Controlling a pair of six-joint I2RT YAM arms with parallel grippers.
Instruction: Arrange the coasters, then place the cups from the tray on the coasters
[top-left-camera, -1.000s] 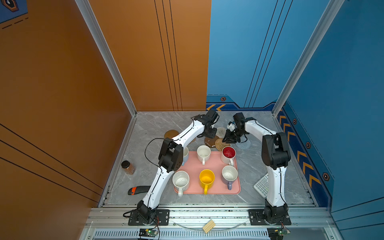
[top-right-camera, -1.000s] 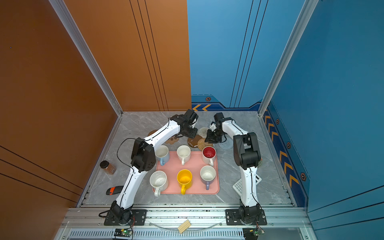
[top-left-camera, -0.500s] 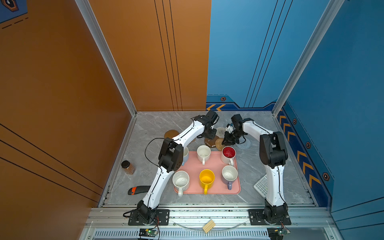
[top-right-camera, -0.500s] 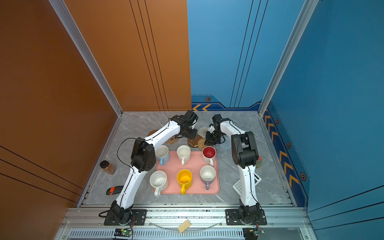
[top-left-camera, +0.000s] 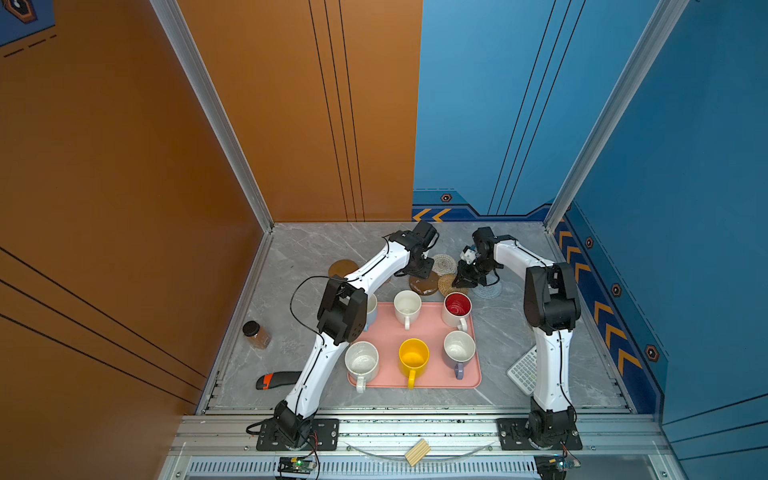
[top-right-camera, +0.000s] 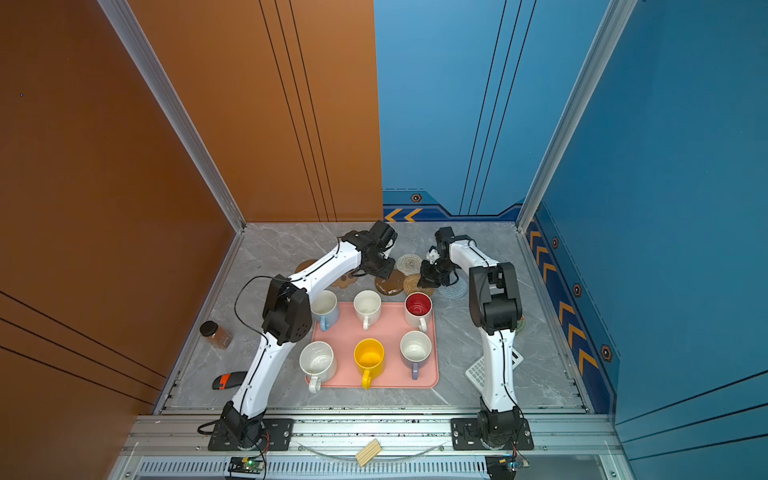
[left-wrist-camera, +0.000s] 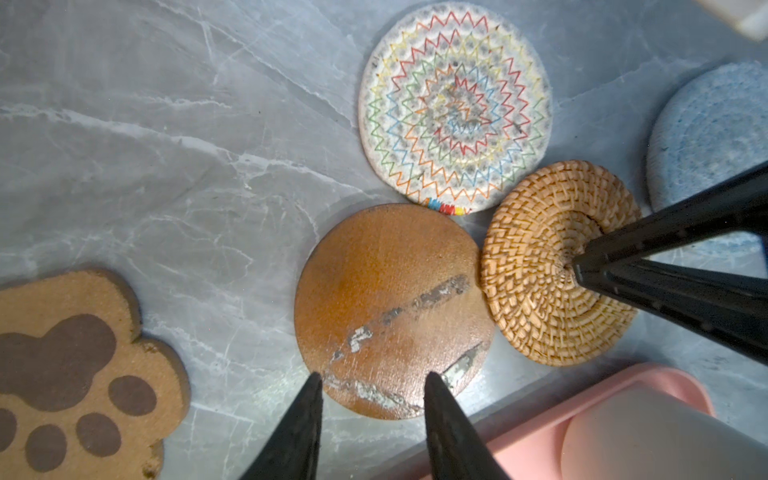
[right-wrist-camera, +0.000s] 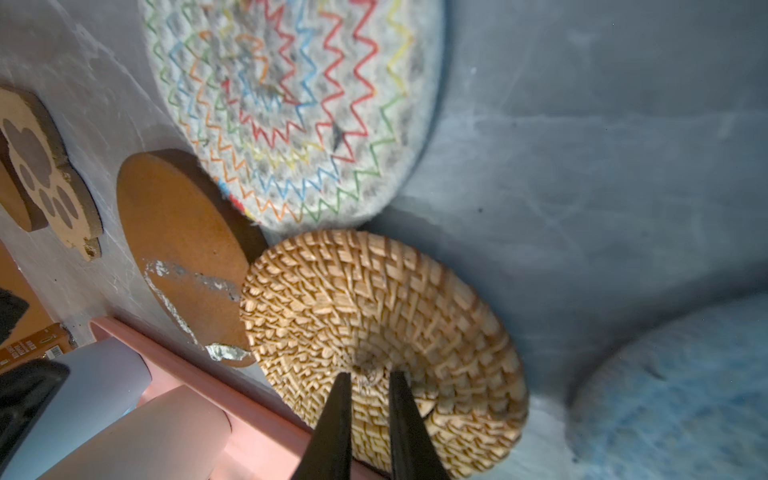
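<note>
Six cups (top-left-camera: 413, 357) sit on the tray (top-left-camera: 432, 328), nearer the robot than both grippers. Left gripper (left-wrist-camera: 374, 376), jaws apart, hangs over a wooden disc (left-wrist-camera: 386, 291). Right gripper (right-wrist-camera: 370, 376), jaws nearly together, tips at the rattan coaster's (right-wrist-camera: 374, 299) centre; grip unclear. Cream coaster (left-wrist-camera: 455, 104) lies beyond.

No text or number is legible anywhere here.

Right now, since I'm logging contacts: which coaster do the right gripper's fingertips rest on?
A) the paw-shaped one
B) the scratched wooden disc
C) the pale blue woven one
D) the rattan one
D: in the right wrist view the right gripper has its fingertips at the centre of the rattan coaster.
</note>
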